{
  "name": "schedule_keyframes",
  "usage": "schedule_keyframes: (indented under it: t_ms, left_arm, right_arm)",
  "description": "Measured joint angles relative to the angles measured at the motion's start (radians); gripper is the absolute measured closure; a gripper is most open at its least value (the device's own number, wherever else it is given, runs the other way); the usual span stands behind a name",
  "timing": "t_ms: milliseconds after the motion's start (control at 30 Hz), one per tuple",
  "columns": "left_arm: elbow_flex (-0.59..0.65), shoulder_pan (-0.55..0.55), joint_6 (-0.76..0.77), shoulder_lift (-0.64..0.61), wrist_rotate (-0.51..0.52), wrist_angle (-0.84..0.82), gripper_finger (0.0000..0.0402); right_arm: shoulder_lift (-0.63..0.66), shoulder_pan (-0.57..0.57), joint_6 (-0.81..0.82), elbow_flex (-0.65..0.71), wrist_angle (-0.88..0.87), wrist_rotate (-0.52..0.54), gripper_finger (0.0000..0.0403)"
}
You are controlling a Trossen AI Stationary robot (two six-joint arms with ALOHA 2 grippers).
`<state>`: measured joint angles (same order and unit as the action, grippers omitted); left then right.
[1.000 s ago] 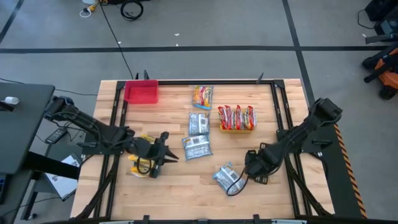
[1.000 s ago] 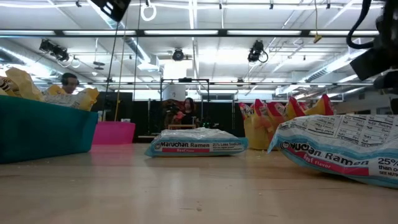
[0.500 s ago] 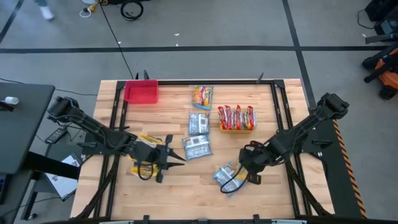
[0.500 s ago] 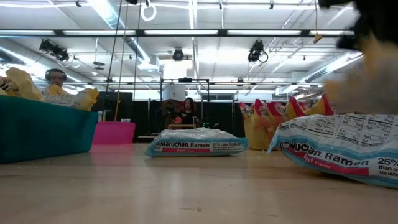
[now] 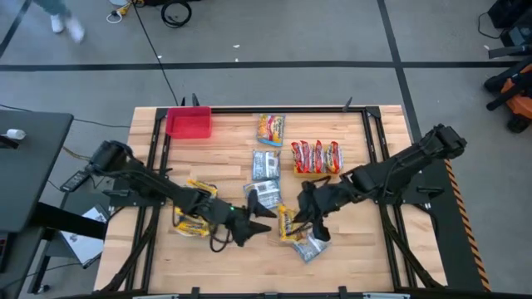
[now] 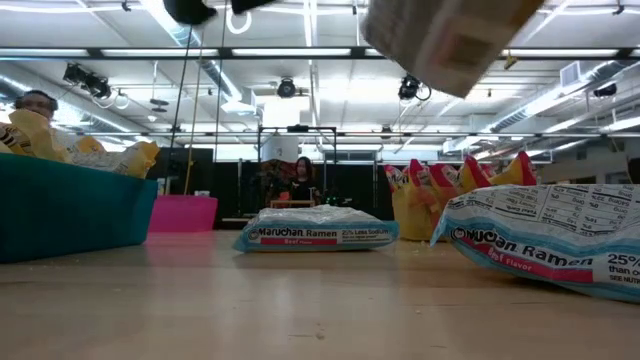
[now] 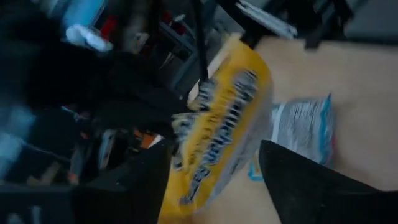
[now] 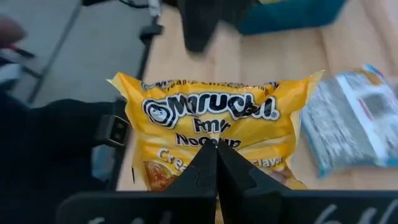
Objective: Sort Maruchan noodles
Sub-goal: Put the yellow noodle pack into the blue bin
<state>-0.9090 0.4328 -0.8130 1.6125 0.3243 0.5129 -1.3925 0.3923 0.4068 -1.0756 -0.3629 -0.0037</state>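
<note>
Wooden table point(image 5: 349, 257) under both arms, red bin point(image 5: 189, 123) at far left, yellow bin of red packets point(image 5: 316, 157) right of centre. Silver-blue packets point(image 5: 264, 164) flat mid-table, another point(image 5: 309, 246) near the front. Right hand point(image 5: 304, 218) pinched shut on the middle of a long side of a yellow-orange Maruchan packet point(image 8: 214, 134), lifted above the table near centre front, long axis running across the fingers. Left hand point(image 5: 259, 223) just beside it, fingers spread apart, nothing held, facing that packet's broad side. Likely a handover leftward, judging by the alignment.

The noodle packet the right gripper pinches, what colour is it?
Yellow plastic noodle packet, black lettering; clearest in the right wrist view.
</note>
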Motion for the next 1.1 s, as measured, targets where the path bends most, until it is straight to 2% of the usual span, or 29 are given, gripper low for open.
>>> schedule_keyframes:
  t_ms: [133,267,433,567,733,900,1100]
  left_arm:
    - [-0.036,0.001,-0.179,0.054,0.067,-0.005,0.0128]
    - [-0.078,-0.011,-0.188,0.071,0.138,0.001,0.0120]
    - [-0.095,-0.057,-0.117,0.084,0.009,-0.054,0.0120]
    - [-0.095,-0.075,-0.106,0.087,-0.012,-0.103,0.0120]
    - [-0.094,-0.077,-0.035,0.089,-0.008,-0.076,0.0127]
    - [-0.094,-0.076,0.030,0.089,-0.004,-0.048,0.0171]
    - [-0.129,-0.072,0.154,0.086,0.056,-0.142,0.0277]
  right_arm:
    - [0.007,-0.041,-0.024,0.000,0.031,-0.076,0.0401]
    - [0.002,-0.061,-0.043,0.000,0.022,-0.140,0.0401]
    - [-0.027,-0.081,-0.062,0.000,0.052,-0.151,0.0401]
    - [-0.029,-0.093,-0.077,0.000,0.112,-0.155,0.0401]
    - [-0.029,-0.096,-0.096,0.000,0.148,-0.156,0.0400]
    - [-0.028,-0.096,-0.096,0.000,0.184,-0.129,0.0398]
    - [-0.027,-0.096,-0.096,0.000,0.188,-0.086,0.0361]
